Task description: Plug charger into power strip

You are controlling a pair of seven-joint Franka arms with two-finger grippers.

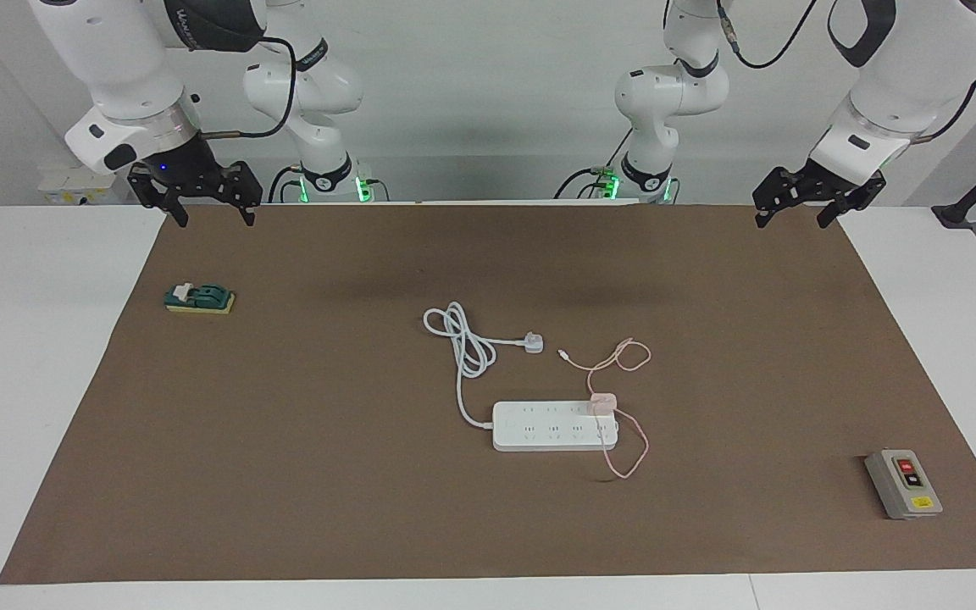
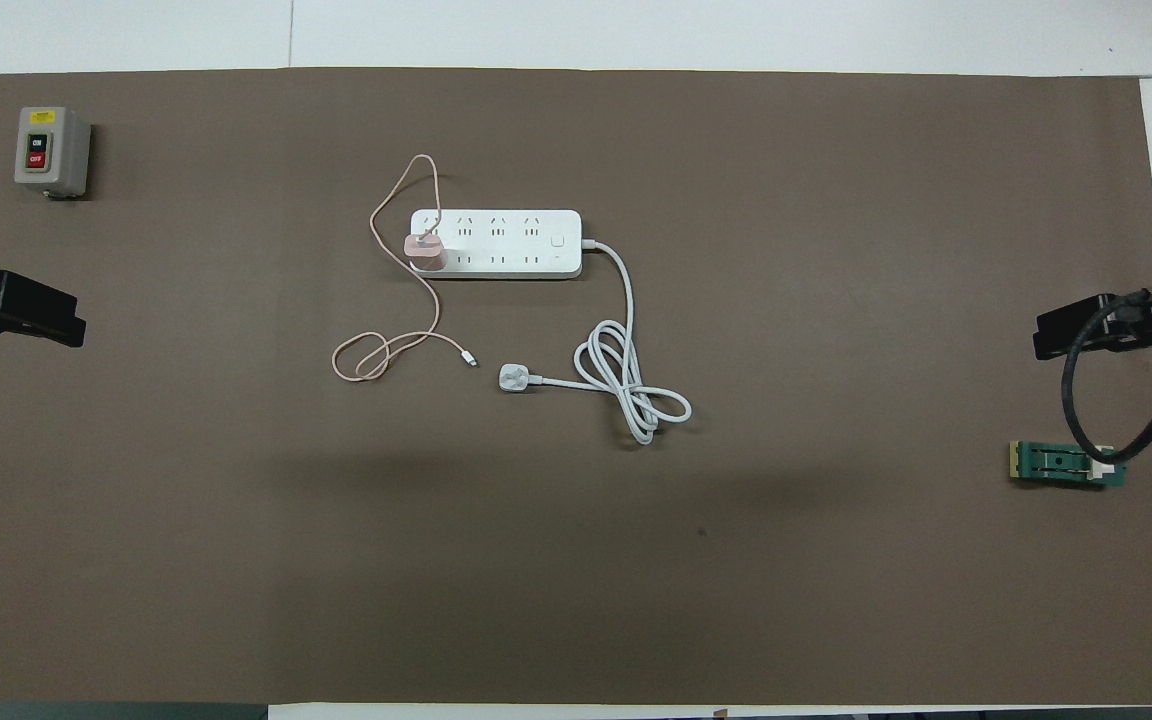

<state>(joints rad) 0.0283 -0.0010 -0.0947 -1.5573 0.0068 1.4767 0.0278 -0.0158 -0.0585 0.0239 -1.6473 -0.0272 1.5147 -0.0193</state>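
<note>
The white power strip (image 1: 543, 426) (image 2: 511, 243) lies flat in the middle of the brown mat. The pale pink charger (image 1: 602, 403) (image 2: 425, 250) sits on the strip, in the outlet row nearer to the robots, at the strip's end toward the left arm. Its thin pink cable (image 1: 632, 356) (image 2: 376, 355) loops loose on the mat. My right gripper (image 1: 214, 219) (image 2: 1051, 340) hangs open and empty over the mat's edge at the right arm's end. My left gripper (image 1: 791, 220) (image 2: 56, 322) hangs open and empty at the left arm's end. Both arms wait, well apart from the strip.
The strip's thick white cord coils nearer to the robots and ends in a white three-pin plug (image 1: 533, 342) (image 2: 514, 377). A grey box with red and black buttons (image 1: 903, 483) (image 2: 51, 150) stands toward the left arm's end. A green block (image 1: 200, 298) (image 2: 1066, 462) lies toward the right arm's end.
</note>
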